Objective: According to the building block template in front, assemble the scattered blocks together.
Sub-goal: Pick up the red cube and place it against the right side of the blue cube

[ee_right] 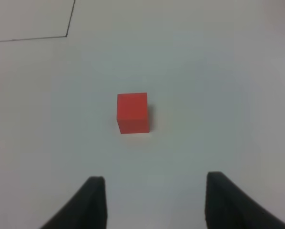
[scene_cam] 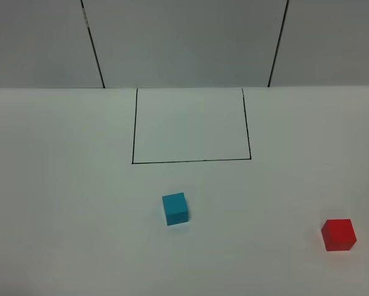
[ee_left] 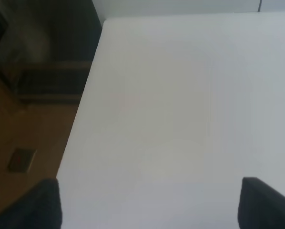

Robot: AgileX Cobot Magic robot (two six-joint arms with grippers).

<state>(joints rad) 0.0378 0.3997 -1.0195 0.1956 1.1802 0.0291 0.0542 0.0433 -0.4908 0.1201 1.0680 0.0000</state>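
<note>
Red and cyan blocks are being kept well apart. The red block (scene_cam: pixel 339 234) is lying toward the table's (scene_cam: pixel 61 185) right side, nearer its front edge. The cyan block (scene_cam: pixel 175 208) is sitting near the middle, just before the black outline (scene_cam: pixel 190 162) drawn against the far edge. A slip is probably being risked if the red block is approached off-centre, since one finger could push or turn it and spoil its fit against the cyan one. The right gripper (ee_right: pixel 155 179) is being held short of the red block, fingers apart, touching nothing. The left gripper (ee_left: pixel 149 181) is being held wide open over bare table, empty.
</note>
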